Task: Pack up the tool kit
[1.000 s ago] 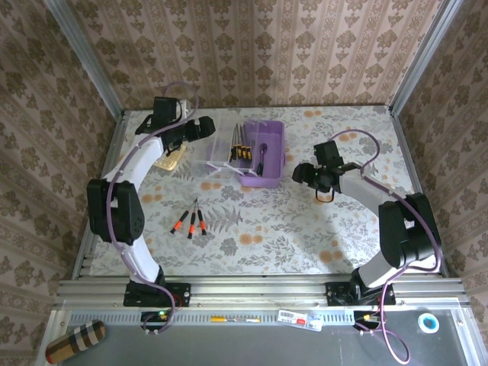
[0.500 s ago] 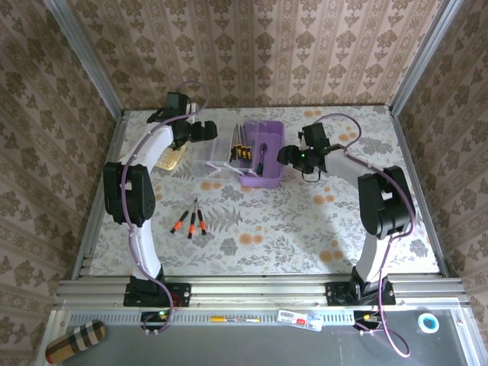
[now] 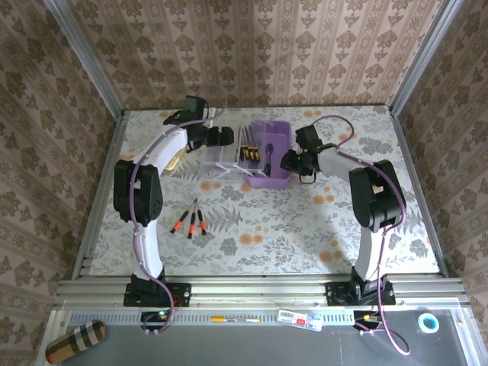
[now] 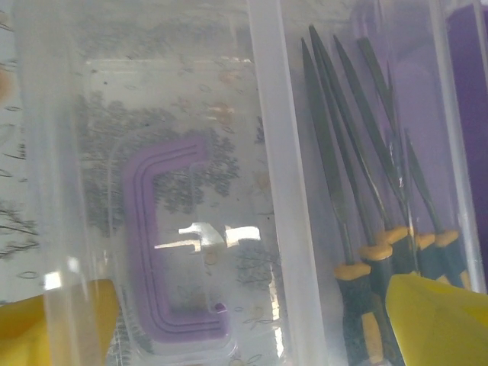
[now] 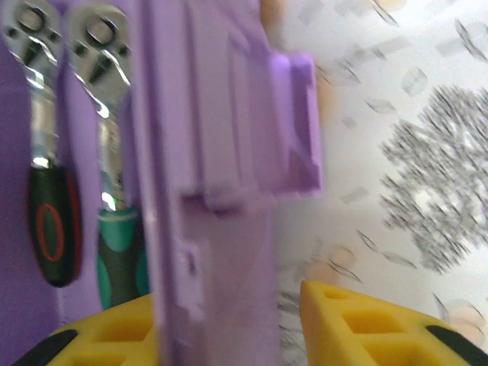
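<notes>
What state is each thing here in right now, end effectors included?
purple case: open, on the table.
clear lid: swung open to the left.
wrenches: stowed in the case.
yellow-handled tools: stowed in the case.
three orange screwdrivers: loose on the table.
left end effector: open, over the lid.
right end effector: open, astride the case's right wall.

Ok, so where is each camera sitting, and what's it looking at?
Top external: sits high behind the arms, looking down at the table; both arms show, with the left gripper and right gripper at the purple case.
Left wrist: rides the left arm, looking down through the clear lid; its yellow fingertips show at the bottom corners.
Right wrist: rides the right arm, looking along the case's wall; its fingertips sit either side.
Shared: all three views show the purple case.
</notes>
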Available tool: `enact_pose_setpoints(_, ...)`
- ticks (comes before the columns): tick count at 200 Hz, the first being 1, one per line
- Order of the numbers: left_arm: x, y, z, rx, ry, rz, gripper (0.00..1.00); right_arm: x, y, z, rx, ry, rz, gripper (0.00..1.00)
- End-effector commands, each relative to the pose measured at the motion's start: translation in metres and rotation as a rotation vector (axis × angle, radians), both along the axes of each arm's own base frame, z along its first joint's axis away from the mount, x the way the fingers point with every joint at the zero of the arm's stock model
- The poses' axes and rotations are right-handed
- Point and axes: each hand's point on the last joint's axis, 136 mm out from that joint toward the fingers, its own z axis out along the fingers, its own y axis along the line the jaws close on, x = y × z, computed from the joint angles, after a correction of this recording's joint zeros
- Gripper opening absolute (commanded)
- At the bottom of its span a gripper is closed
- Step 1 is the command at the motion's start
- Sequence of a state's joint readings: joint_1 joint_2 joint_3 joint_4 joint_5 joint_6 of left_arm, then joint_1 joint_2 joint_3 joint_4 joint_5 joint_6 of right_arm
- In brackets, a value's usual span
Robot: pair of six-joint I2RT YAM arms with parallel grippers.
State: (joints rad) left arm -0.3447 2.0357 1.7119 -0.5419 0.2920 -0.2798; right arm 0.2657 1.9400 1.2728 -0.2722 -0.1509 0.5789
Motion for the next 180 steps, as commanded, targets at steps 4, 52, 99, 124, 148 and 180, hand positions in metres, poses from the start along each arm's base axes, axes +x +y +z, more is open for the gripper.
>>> enact_pose_setpoints(4, -0.026, -0.037, 0.013, -0.065, -0.006, -0.080, 0.92, -0.019, -0.031, 0.009, -0.061, 0.000, -0.061, 0.39)
enact_pose_setpoints(52, -0.071, -0.065, 0.008, -0.093, -0.010, -0.105, 0.92, -0.052, -0.051, 0.018, -0.080, 0.000, -0.074, 0.39)
enact_pose_setpoints(99, -0.097, -0.073, 0.014, -0.127, -0.036, -0.113, 0.92, -0.090, -0.063, 0.020, -0.105, 0.014, -0.081, 0.37)
enact_pose_setpoints(124, -0.097, -0.062, 0.026, -0.083, -0.070, -0.093, 0.94, -0.104, -0.064, 0.014, -0.093, 0.031, -0.084, 0.37)
enact_pose_setpoints(148, -0.096, -0.039, 0.046, -0.002, -0.130, -0.046, 1.00, -0.112, -0.066, 0.013, -0.093, 0.037, -0.083, 0.36)
enact_pose_setpoints(180, -0.099, 0.014, 0.098, 0.099, -0.304, 0.132, 1.00, -0.111, -0.070, 0.039, -0.115, -0.021, -0.079, 0.42)
